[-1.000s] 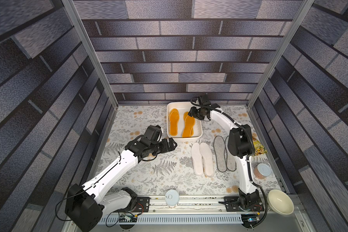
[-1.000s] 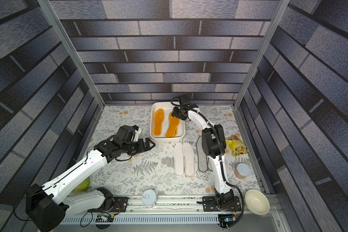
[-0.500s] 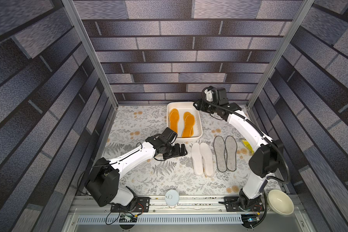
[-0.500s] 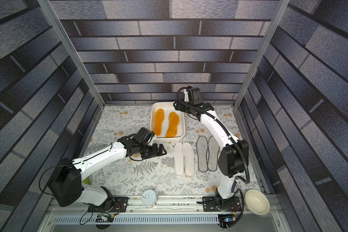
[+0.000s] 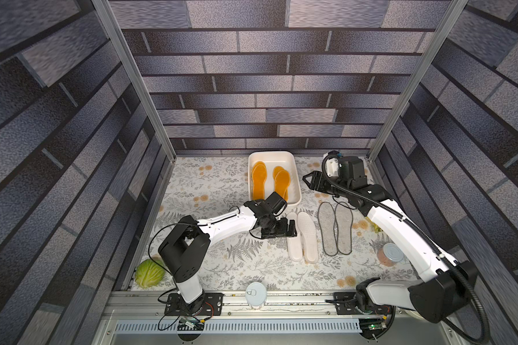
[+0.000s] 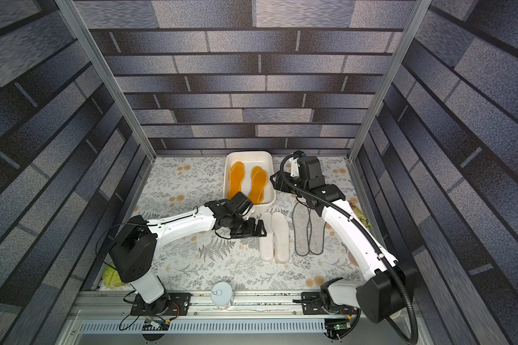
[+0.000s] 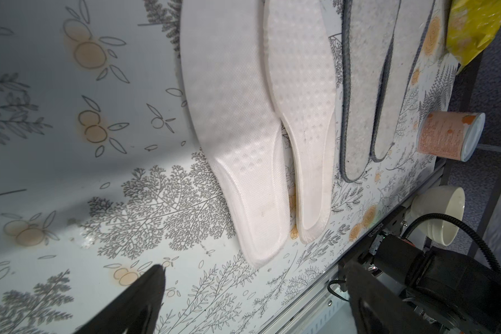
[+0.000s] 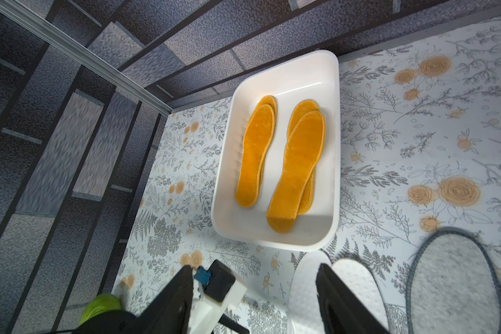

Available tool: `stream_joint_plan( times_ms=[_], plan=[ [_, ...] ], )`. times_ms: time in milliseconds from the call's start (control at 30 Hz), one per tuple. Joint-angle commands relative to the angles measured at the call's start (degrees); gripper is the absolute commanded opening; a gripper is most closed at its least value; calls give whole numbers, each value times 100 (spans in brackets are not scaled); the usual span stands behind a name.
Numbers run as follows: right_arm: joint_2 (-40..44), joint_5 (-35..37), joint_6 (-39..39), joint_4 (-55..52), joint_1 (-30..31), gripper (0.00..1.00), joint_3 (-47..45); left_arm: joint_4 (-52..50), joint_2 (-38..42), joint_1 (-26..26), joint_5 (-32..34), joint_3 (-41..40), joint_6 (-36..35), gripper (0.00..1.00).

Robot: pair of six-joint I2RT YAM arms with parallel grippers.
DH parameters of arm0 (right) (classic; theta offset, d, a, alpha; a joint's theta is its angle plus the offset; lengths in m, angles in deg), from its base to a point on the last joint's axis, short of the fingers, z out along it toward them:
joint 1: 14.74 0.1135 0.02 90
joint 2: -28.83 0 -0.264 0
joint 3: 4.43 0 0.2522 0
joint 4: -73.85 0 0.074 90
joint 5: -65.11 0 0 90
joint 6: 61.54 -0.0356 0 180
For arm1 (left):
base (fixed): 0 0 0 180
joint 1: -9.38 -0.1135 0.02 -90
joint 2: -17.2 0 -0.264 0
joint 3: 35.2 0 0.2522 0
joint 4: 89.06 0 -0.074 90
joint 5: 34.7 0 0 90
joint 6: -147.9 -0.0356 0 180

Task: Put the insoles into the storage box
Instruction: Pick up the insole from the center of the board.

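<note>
Storage box (image 5: 271, 153): held four orange insoles (image 5: 258, 182), 12 o'clock of the white insoles (image 5: 308, 236).
Grey insoles (image 5: 326, 227): lay flat at their 3 o'clock.
White insoles: lay touching; one pinch could have dragged both.
Left gripper (image 5: 293, 229): spread wide, empty, at their 9 o'clock.
Right gripper (image 5: 308, 180): parted, empty, box's 3 o'clock.

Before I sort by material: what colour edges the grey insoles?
Dark grey edging rims the grey insoles; the left wrist view shows it best.

Left pincer (image 5: 293, 228) swung over to white textured foam insoles (image 5: 308, 236); right pincer (image 5: 306, 180) withdrew from white plastic storage box (image 5: 293, 204), opening wider.
</note>
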Motion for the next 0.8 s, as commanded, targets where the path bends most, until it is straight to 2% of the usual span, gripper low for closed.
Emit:
stream_joint_plan(
  times_ms=[0, 367, 633, 767],
  plan=[
    [472, -2, -141, -292, -36, 69, -392, -211, -177, 123, -39, 279, -113, 100],
    [1484, 183, -447, -313, -37, 71, -1581, -1030, -934, 397, 318, 838, -153, 100],
    [1909, 336, -513, -402, -42, 72, -1802, -1243, -1289, 566, 560, 1150, -114, 100],
    [2014, 401, -495, -478, -37, 73, -1808, -1325, -1415, 633, 607, 1299, -118, 97]
  ],
)
